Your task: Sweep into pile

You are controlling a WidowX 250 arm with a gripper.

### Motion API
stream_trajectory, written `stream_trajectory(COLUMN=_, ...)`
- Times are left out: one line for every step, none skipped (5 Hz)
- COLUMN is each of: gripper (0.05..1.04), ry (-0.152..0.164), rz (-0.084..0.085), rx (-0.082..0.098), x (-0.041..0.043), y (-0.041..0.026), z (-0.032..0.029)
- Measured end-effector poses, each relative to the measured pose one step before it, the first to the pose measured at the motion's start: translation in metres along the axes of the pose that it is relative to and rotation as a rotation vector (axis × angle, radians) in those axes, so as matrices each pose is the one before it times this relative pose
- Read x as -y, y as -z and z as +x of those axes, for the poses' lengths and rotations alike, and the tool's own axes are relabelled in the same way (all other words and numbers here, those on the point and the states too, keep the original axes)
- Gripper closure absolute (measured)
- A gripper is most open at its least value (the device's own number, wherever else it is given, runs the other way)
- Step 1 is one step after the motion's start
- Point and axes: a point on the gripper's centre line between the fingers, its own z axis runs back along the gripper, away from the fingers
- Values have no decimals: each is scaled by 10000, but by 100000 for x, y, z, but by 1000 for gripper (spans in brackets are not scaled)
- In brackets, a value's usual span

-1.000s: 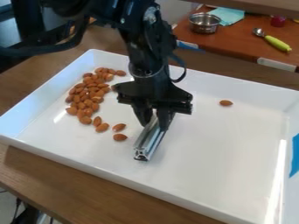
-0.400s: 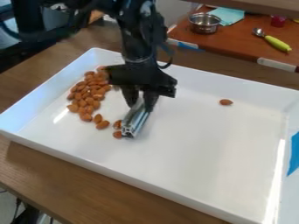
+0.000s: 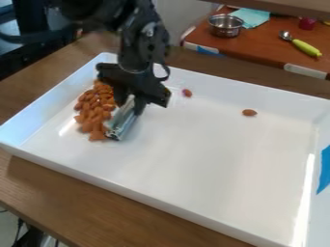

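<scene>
The tool (image 3: pixel 133 96) is clamping one slotted metal bar (image 3: pixel 122 123), which is slanting along the right side of one almond pile (image 3: pixel 95 108). The pile is crowding too tightly for an exact count. Two stray almonds are lying farther right, one (image 3: pixel 187 92) toward the far wall, another (image 3: pixel 249 112) beyond it. One white tray (image 3: pixel 193 208) is holding pile, bar and strays, and is resting on a wooden surface (image 3: pixel 84 205). Compared with earlier, tool and bar are sitting farther left, and two nearby loose almonds are now joining the pile.
</scene>
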Motion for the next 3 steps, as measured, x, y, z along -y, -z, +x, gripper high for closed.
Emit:
stream_trajectory(gripper=746, ry=88, rz=1332, rx=89, x=-1861, y=728, z=-705)
stream_trajectory(gripper=746, ry=-260, rz=1209, rx=340, x=-1433, y=776, z=201)
stream_trajectory(gripper=746, ry=-273, rz=704, rx=127, x=-732, y=500, z=-18)
